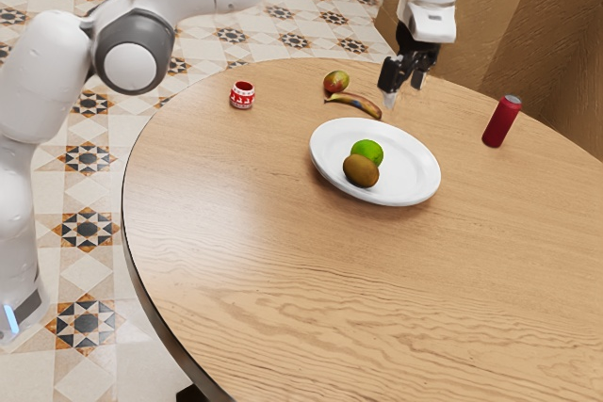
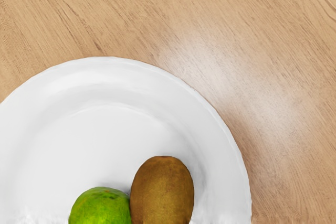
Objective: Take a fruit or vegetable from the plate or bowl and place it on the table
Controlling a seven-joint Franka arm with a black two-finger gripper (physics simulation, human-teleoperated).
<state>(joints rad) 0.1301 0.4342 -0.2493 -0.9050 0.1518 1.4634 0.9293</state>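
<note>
My gripper (image 1: 404, 89) hangs above the far side of the white plate (image 1: 412, 180), its two fingers apart with nothing between them. On the plate, a brown kiwi (image 1: 361, 171) lies against a green lime (image 1: 368, 151). In the wrist view the kiwi (image 2: 162, 192) and the lime (image 2: 101, 207) sit side by side on the plate (image 2: 84, 135), both cut off by the picture's edge.
Beyond the plate on the wooden table (image 1: 254, 251) lie a banana (image 1: 354, 104) and a mango (image 1: 335, 81). A red patterned cup (image 1: 242, 95) stands toward the exterior view's left, a red can (image 1: 502, 121) toward its right.
</note>
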